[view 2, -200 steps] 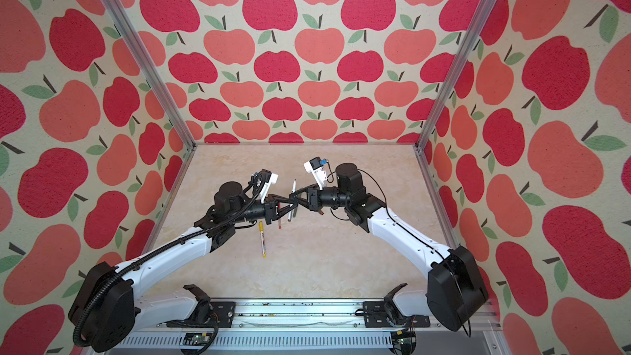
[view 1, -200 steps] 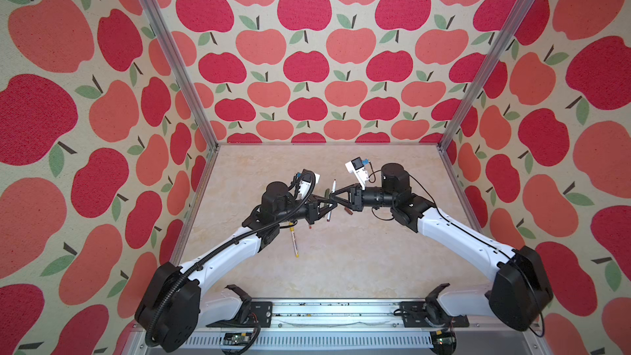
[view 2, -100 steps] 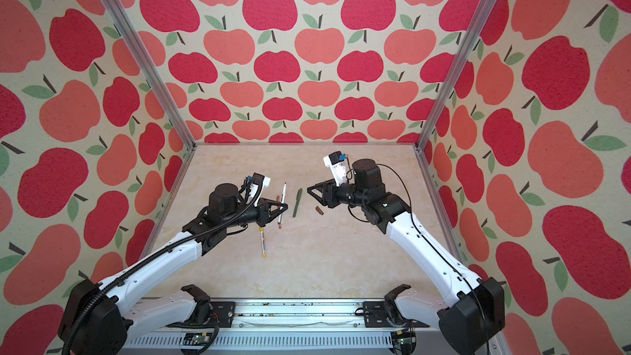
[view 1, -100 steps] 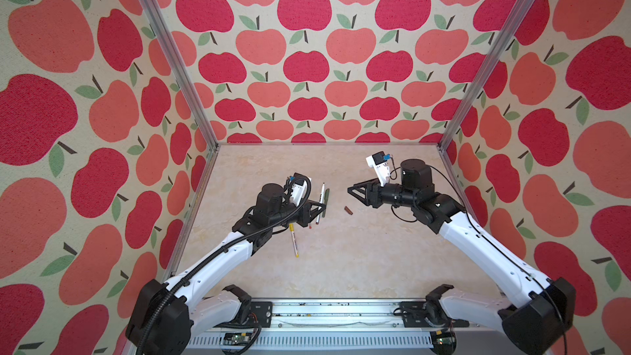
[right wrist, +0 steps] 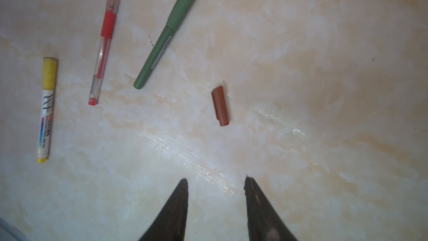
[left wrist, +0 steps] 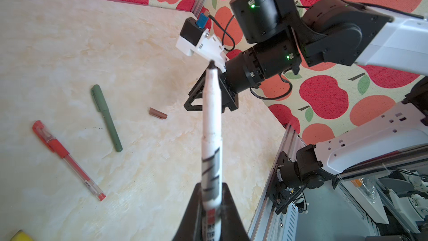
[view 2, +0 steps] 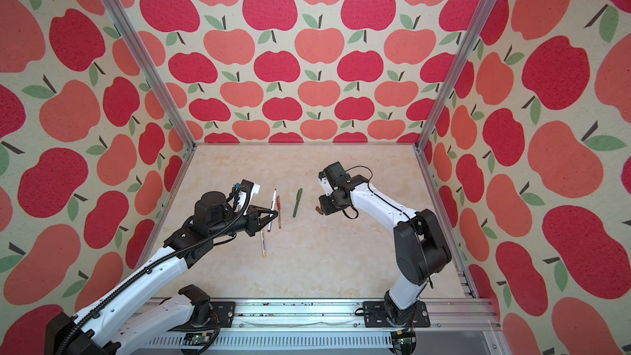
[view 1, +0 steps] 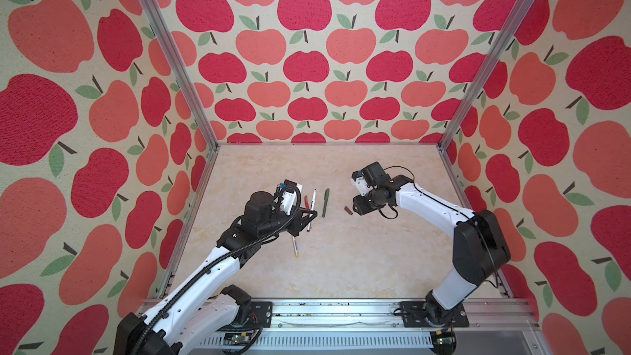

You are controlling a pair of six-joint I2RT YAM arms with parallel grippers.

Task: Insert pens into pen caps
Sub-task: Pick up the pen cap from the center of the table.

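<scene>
1. The white-barrelled pen (left wrist: 212, 135) is being clenched by the left claw (left wrist: 211, 190) above the table (view 1: 341, 268). Its bare dark tip is being pointed away from the claw and toward the back wall, and its long axis is running front to back in both top views.
2. The maroon-brown cap (right wrist: 220, 105) is being shown lying flat on the table, near the right claw (right wrist: 215, 179) but apart from it, with its short axis slanting in both top views.
3. The right claw is being held released over the table, with its fingers spread and nothing between them.
4. The green pen (view 1: 325, 203) is being shown lying between the held pen and the cap, with its thicker capped end turned toward the back wall.
5. The red pen (view 2: 278, 211) is being shown lying just beside the held pen and nearly parallel to it, cap end toward the back wall.
6. The yellow-capped pen (right wrist: 47, 110) is being shown lying nearer the front rail (view 1: 341, 315), with its far end being hidden by the left claw in both top views.
7. The pale, glossy, marble-patterned table is being enclosed on three sides by walls (view 1: 307, 63) printed with red and coral apples, with aluminium posts (view 1: 170, 63) at the back corners.
</scene>
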